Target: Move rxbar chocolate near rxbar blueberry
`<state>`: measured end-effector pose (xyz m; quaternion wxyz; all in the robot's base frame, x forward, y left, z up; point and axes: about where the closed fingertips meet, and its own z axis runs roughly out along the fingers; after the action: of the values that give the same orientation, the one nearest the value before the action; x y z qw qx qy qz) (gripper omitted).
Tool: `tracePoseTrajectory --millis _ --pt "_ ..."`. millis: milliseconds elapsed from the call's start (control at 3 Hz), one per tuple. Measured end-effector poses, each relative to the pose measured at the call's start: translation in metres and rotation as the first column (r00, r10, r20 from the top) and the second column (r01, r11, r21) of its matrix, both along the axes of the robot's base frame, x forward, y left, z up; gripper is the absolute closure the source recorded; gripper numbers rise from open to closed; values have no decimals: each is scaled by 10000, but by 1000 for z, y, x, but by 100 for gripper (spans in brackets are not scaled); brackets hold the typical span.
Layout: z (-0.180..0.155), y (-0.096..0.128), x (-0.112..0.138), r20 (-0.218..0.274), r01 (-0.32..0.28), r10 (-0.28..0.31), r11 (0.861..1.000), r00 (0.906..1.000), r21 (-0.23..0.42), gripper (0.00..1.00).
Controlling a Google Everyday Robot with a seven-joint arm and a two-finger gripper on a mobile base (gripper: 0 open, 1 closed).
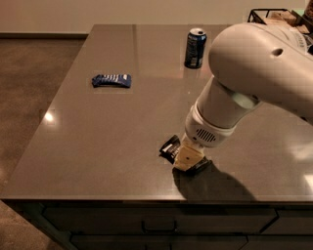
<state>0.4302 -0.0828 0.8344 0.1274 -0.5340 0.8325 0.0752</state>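
Observation:
The rxbar chocolate (170, 147), a black-wrapped bar, lies near the table's front edge, right of centre. My gripper (188, 158) is down on it and covers its middle. One black end sticks out to the left and a sliver (199, 167) shows at the right. The rxbar blueberry (112, 80), a dark blue wrapper with white lines, lies flat on the far left part of the table, well away from the gripper.
A blue soda can (195, 48) stands upright at the back, behind my arm. A black wire basket (274, 14) sits at the far right corner. The grey table (98, 146) ends just in front of the gripper.

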Motion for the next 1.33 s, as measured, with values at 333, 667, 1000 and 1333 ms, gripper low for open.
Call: tracePoseTrajectory --millis 333,667,1000,1333 --pt "17 18 30 187 -188 190 9998 9996 -72 100" --pt "41 53 81 442 -506 512 9986 9977 -141 100" --pt "52 90 127 561 -844 853 9963 9948 -179 100" --pt "55 122 172 640 -1008 1021 9946 9927 -239 100"
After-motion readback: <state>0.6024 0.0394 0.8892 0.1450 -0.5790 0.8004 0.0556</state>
